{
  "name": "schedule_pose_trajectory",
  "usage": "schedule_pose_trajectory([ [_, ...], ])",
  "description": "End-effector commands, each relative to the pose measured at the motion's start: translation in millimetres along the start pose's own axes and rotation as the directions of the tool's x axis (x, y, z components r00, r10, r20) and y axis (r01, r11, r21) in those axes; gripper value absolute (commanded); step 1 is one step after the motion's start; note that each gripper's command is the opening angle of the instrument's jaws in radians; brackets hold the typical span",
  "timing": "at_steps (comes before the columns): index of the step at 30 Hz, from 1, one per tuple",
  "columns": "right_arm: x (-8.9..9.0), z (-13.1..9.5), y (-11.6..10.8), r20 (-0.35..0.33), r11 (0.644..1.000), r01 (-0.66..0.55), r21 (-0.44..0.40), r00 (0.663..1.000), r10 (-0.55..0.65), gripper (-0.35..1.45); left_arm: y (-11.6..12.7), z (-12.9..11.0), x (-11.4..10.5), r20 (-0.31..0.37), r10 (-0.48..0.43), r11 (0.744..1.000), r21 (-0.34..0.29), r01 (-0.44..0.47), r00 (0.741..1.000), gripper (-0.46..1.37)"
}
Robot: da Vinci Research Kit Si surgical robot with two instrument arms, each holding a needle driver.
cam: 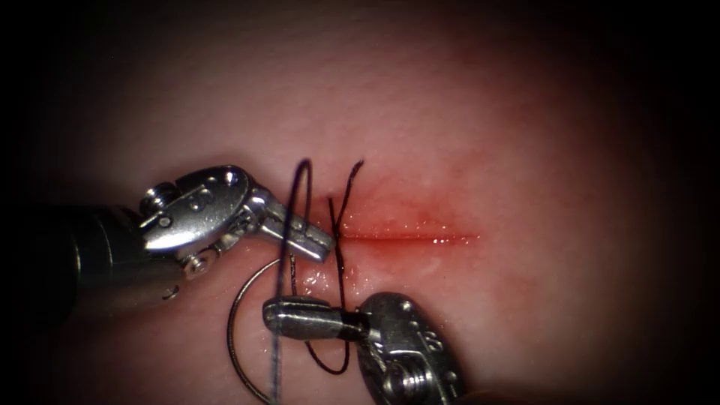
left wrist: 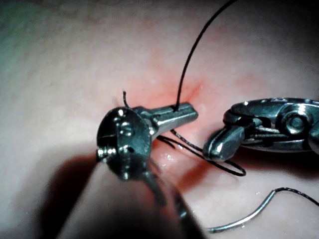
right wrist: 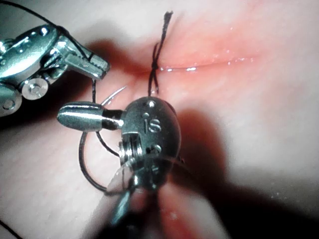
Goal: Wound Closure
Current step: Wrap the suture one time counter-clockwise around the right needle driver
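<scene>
The cut (cam: pixel 409 238) runs across the tissue (cam: pixel 480 135), with a stitch (cam: pixel 338 238) at its left end and two short thread tails standing up from it. My left tool (cam: pixel 319 244) lies just left of the stitch, jaws shut on the thread (cam: pixel 300 180), which arches over it; its jaw tips (left wrist: pixel 187 112) pinch the strand. Below the stitch my right tool (cam: pixel 274 313) points left with jaws shut, and a loop of thread (right wrist: pixel 92 164) hangs around it. The curved needle (cam: pixel 231 330) lies free on the tissue, left of the cut, held by neither tool.
Red fluid (cam: pixel 397 221) stains the tissue along the cut. The left tool's shaft (cam: pixel 90 255) covers the tissue at the left edge. The right tool's wrist (cam: pixel 409 352) sits low, below the cut.
</scene>
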Motion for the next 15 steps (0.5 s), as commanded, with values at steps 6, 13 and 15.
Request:
schedule_pose_trajectory([
  [6,0.2,-0.3,-0.4,0.006,1.000,-0.005,0.000,1.000,0.005,-0.35,-0.3,-0.2,0.2,-0.002,0.008,1.000,0.002,-0.008,1.000,-0.35],
  [13,2.3,-1.9,-1.6,0.043,0.999,-0.030,0.035,0.999,0.029,-0.35,0.2,-1.6,0.7,-0.002,0.026,1.000,0.004,-0.026,1.000,-0.35],
  [15,3.4,-2.5,-1.7,0.042,0.999,-0.021,0.035,0.999,0.019,-0.35,0.3,-2.0,0.9,-0.001,0.041,0.999,0.002,-0.041,0.999,-0.35],
])
